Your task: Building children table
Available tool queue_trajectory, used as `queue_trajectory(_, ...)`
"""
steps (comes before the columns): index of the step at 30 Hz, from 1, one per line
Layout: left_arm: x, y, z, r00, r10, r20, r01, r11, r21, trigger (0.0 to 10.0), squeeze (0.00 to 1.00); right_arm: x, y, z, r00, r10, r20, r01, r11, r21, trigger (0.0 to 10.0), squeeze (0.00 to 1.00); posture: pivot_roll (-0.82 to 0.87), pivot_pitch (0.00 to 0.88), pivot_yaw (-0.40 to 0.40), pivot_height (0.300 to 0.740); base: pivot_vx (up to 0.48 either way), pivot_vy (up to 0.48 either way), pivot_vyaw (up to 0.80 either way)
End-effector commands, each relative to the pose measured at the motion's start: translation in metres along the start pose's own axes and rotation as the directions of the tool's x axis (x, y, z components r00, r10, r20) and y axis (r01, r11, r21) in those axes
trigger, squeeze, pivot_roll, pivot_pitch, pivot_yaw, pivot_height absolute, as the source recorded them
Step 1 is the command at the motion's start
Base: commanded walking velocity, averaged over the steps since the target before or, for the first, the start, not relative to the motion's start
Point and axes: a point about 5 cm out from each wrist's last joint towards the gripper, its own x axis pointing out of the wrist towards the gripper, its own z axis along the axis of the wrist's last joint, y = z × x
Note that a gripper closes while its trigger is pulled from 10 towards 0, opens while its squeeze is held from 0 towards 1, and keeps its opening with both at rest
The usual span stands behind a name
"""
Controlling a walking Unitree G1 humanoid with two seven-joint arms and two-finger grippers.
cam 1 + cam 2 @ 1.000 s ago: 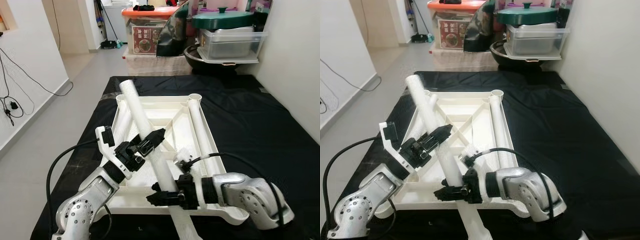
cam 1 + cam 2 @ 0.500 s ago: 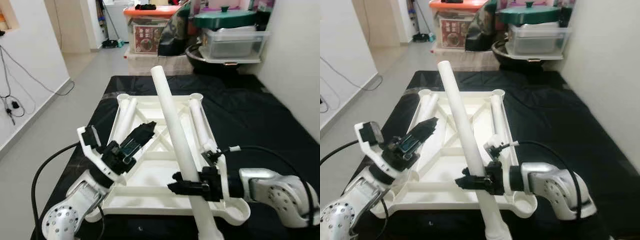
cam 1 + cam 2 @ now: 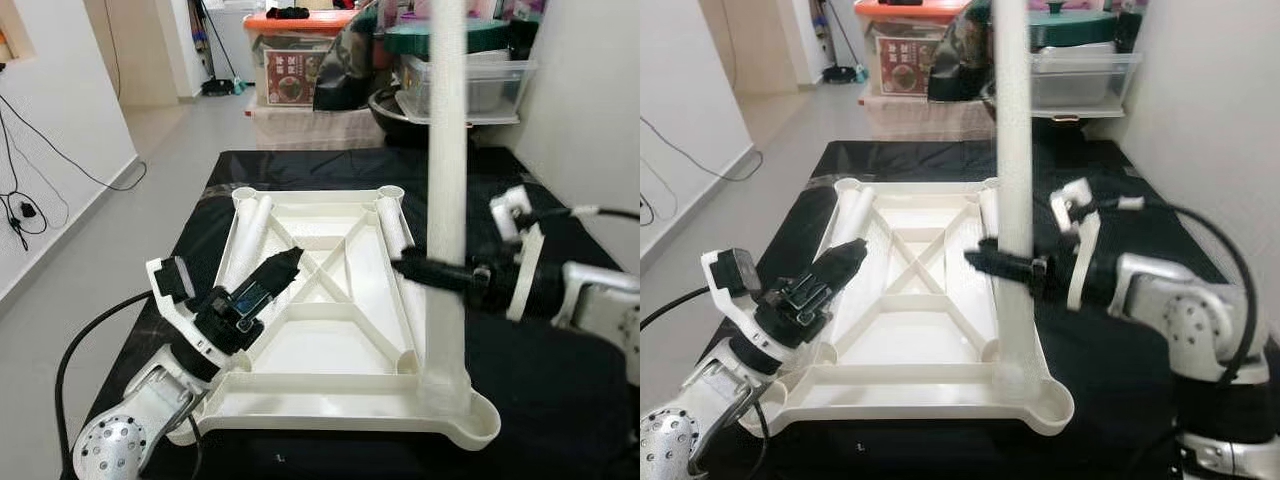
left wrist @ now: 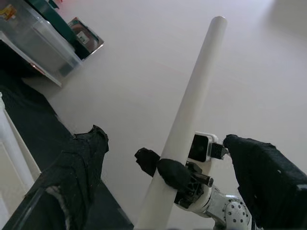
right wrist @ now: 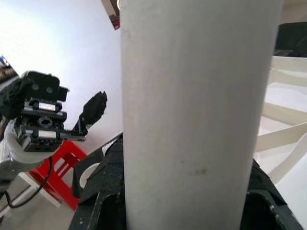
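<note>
Upturned white tabletop [image 3: 320, 345] laid on black mat [image 3: 520, 240], white leg [image 3: 446, 200] held upright at its near right corner by clamped right claw [image 3: 425, 270], left claw [image 3: 262, 285] parted and empty above its left side

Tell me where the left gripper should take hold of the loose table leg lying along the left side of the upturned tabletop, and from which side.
Grip the lying table leg near mid-length, from above, fingers straddling its round shaft. It rests along the left rim of the tabletop, so side access looks tight. The left gripper hovers open close by; the right gripper holds the upright table leg.
</note>
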Motion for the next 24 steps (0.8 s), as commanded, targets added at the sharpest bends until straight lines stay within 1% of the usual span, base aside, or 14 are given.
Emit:
queue_trajectory(1,-0.004,0.004,-0.003,0.999,0.040,-0.029,-0.040,0.999,0.004,10.0,0.00,0.001,0.000,0.000,1.000,0.009,0.028,-0.009,1.000,0.016,0.0,0.00,-0.13,0.000,-0.002,0.740,0.000,0.000,0.00)
queue_trajectory(5,-0.007,0.009,-0.005,0.996,0.071,-0.047,-0.070,0.997,0.016,10.0,0.00,0.004,-0.003,-0.002,0.998,-0.002,0.059,-0.001,0.999,0.044,0.0,0.00,-0.13,0.000,-0.004,0.740,0.000,0.000,0.00)
queue_trajectory(9,-0.009,0.011,-0.004,0.995,0.087,-0.053,-0.086,0.996,0.032,10.0,0.00,0.004,-0.006,-0.010,0.998,-0.012,0.058,0.009,0.998,0.060,0.0,0.00,-0.12,0.000,-0.007,0.740,0.000,0.000,0.00)
queue_trajectory(14,-0.012,0.013,-0.004,0.992,0.107,-0.063,-0.105,0.994,0.044,10.0,0.00,-0.006,-0.008,-0.021,0.999,-0.043,0.014,0.043,0.999,0.018,0.0,0.00,-0.12,0.000,-0.004,0.740,0.000,0.000,0.00)
queue_trajectory(19,-0.012,0.014,-0.005,0.991,0.113,-0.070,-0.110,0.993,0.048,10.0,0.00,-0.010,-0.008,-0.023,0.999,-0.043,0.007,0.043,0.999,0.013,0.0,0.00,-0.13,0.000,0.003,0.740,0.000,0.000,0.00)
queue_trajectory(21,-0.009,0.016,-0.009,0.990,0.117,-0.085,-0.112,0.992,0.052,10.0,0.00,-0.016,-0.008,-0.025,0.999,-0.041,-0.002,0.041,0.999,0.005,0.0,0.00,-0.13,0.000,0.005,0.740,0.000,0.000,0.00)
queue_trajectory(24,-0.008,0.016,-0.011,0.988,0.117,-0.097,-0.112,0.992,0.053,10.0,0.00,-0.017,-0.007,-0.026,0.999,-0.036,0.001,0.036,0.999,-0.004,0.0,0.00,-0.13,0.000,0.008,0.740,0.000,0.000,0.00)
